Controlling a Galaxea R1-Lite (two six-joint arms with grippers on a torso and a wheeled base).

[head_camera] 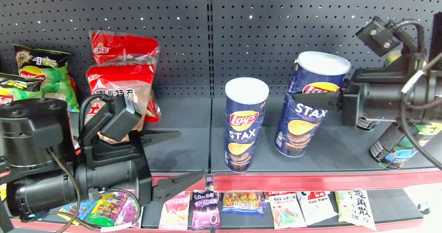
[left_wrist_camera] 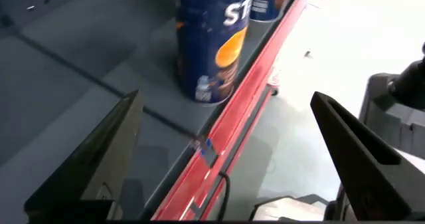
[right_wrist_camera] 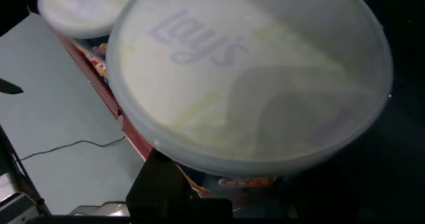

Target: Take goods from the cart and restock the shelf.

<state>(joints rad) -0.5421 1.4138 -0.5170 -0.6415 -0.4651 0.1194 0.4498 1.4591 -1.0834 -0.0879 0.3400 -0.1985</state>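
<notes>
R end effector (head_camera: 312,101) is pinching the tilted chips can (head_camera: 299,131) around its upper half. Can's leaning w/ its base down by the shelf (head_camera: 338,146), just beside the upright can (head_camera: 244,122). L end effector (head_camera: 179,158) is hanging at the shelf's front edge, fingers spread wide.

Dark perforated back panel (head_camera: 276,22) is standing behind the shelf (head_camera: 179,146), with pinpoints of light showing through its holes. A vertical seam (head_camera: 209,36) is dividing two bays. A red front rail (head_camera: 310,182) is edging the grey deck. Pale floor (left_wrist_camera: 372,44) is lying below.
</notes>
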